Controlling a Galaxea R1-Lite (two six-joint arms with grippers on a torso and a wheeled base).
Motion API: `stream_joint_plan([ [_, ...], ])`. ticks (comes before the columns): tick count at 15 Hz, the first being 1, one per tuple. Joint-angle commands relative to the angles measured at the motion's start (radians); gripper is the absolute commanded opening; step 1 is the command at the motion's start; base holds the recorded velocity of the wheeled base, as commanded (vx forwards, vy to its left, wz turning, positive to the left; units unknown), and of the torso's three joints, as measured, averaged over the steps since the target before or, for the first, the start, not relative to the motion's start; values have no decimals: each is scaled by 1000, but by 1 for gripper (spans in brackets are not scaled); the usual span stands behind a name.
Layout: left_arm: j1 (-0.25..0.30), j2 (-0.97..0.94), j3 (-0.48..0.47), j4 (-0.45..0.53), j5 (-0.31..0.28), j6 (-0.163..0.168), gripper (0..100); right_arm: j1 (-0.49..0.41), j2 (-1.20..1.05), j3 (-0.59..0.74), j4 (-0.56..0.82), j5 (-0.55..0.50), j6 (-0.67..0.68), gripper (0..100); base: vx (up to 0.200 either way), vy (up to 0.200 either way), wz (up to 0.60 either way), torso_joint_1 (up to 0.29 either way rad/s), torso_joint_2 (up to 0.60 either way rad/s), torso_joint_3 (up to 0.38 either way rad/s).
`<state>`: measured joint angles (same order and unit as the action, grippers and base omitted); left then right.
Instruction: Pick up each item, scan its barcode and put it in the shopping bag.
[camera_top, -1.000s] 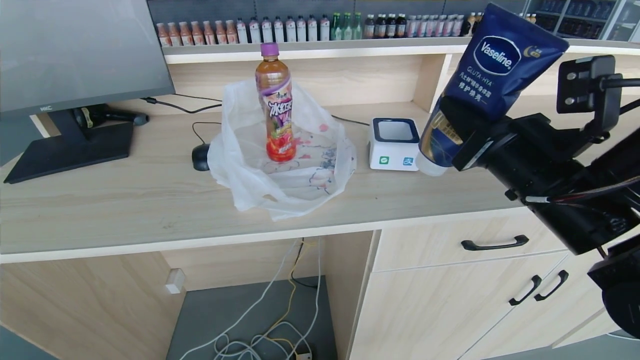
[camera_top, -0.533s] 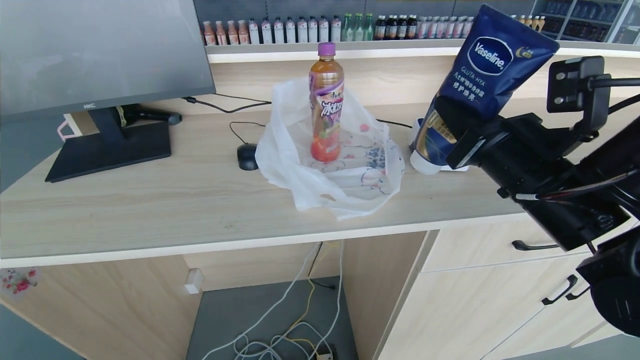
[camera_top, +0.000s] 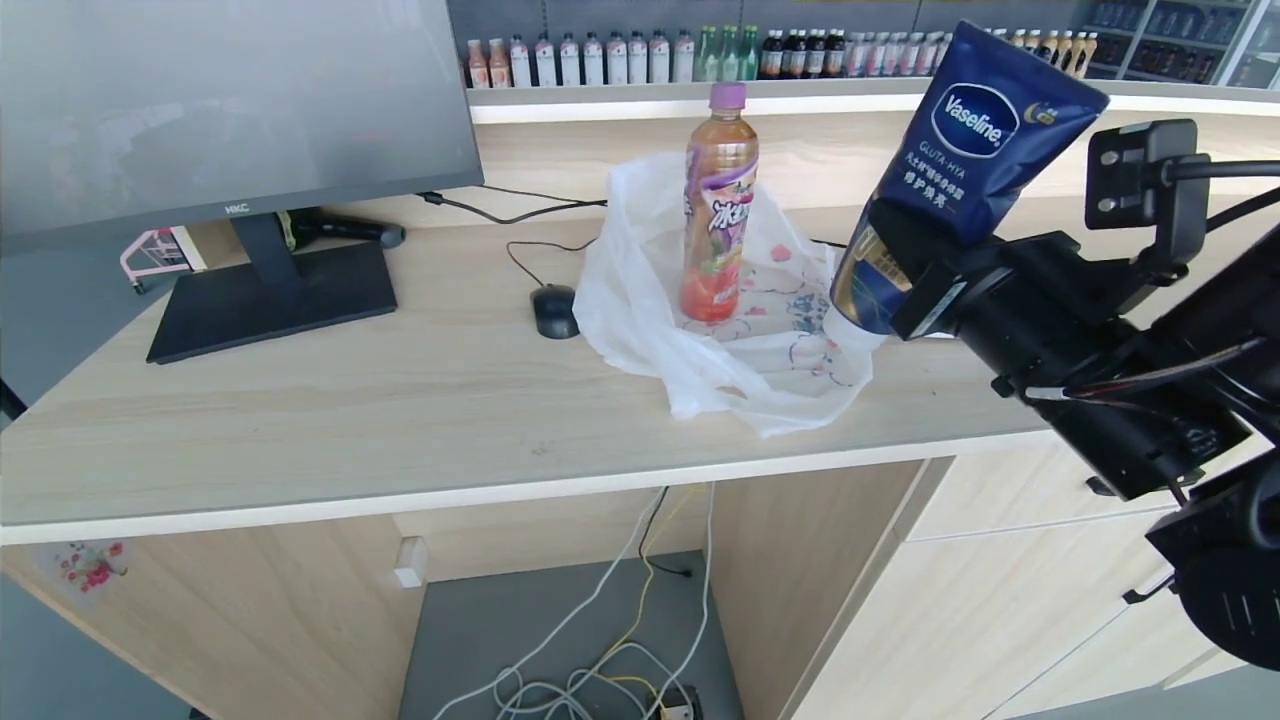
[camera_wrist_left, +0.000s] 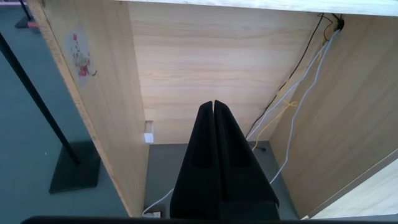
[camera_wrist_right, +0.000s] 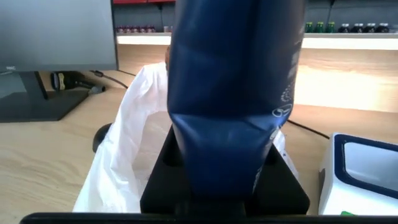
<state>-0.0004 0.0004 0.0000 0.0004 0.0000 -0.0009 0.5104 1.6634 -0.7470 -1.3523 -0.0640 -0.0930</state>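
A dark blue lotion tube (camera_top: 960, 150) is held cap-down, tilted, with my right gripper (camera_top: 915, 290) shut on its lower part. Its white cap hangs at the right rim of the white shopping bag (camera_top: 730, 340), which lies open on the wooden counter (camera_top: 400, 390). An orange drink bottle (camera_top: 717, 215) with a purple cap stands upright inside the bag. In the right wrist view the tube (camera_wrist_right: 233, 93) rises in front of the bag (camera_wrist_right: 130, 143), and the white barcode scanner (camera_wrist_right: 367, 174) sits beside it. My left gripper (camera_wrist_left: 213, 109) is shut and empty, below the counter near hanging cables.
A monitor (camera_top: 230, 90) on a black stand fills the counter's left, with a handheld scanner (camera_top: 345, 232) behind it. A black mouse (camera_top: 555, 310) lies left of the bag. A shelf of bottles (camera_top: 700, 55) runs along the back. Drawers sit under the counter's right side.
The head camera has swung, shifting the whole scene rightward. Against the counter, my right gripper carried the tube left, from over the barcode scanner to the bag's right rim.
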Motion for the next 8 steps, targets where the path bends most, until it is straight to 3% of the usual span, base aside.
stream_joint_plan([
  [1,0,0,0,0,0,-1,0,7,4,-23,9,4,-1,0,0,0,0,0,0,0],
  [8,0,0,0,0,0,-1,0,-20,87,-176,127,-2,-8,0,0,0,0,0,0,0],
])
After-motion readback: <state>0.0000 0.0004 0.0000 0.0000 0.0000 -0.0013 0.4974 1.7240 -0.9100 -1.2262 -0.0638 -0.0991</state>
